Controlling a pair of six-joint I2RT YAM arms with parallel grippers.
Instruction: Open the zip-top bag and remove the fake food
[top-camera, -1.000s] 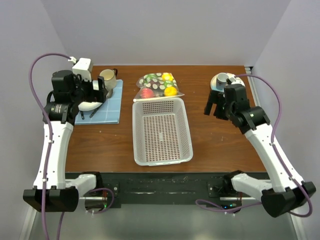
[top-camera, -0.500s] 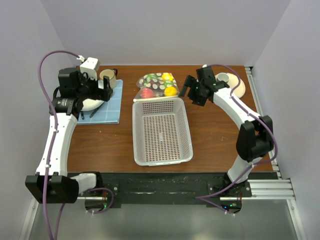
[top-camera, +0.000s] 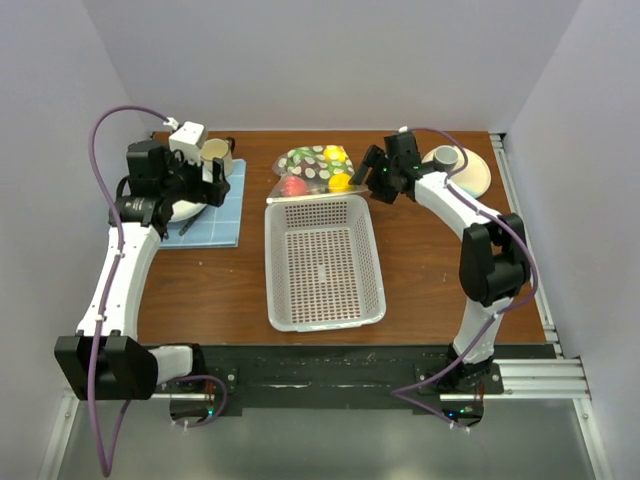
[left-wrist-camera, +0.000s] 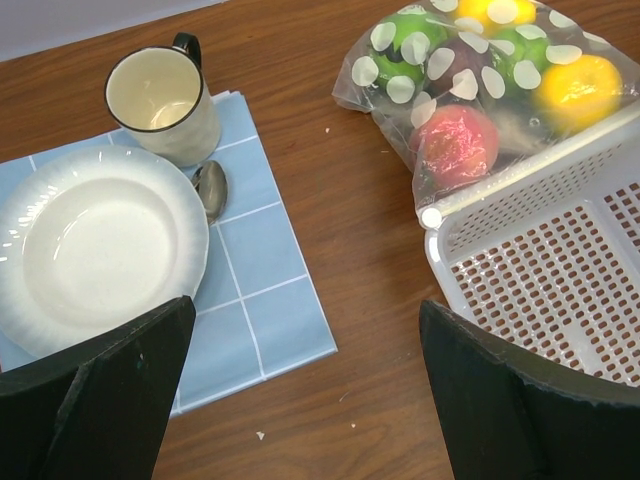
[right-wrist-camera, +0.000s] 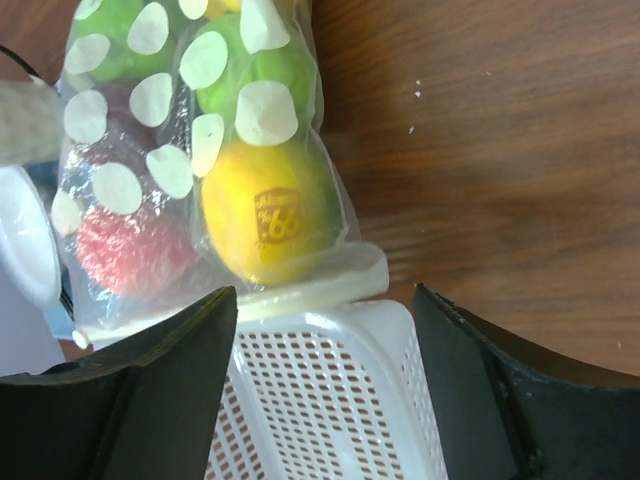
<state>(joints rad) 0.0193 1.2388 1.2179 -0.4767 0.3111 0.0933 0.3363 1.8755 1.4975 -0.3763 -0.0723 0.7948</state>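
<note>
Zip-top bag (left-wrist-camera: 470, 95) against basket (left-wrist-camera: 560, 290)

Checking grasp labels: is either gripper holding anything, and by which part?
Nothing is held: left gripper and right gripper stand open; the zip-top bag lies ungripped.

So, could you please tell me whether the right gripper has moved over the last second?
Yes: the right gripper swung left, away from the white bowl, toward the zip-top bag.
</note>
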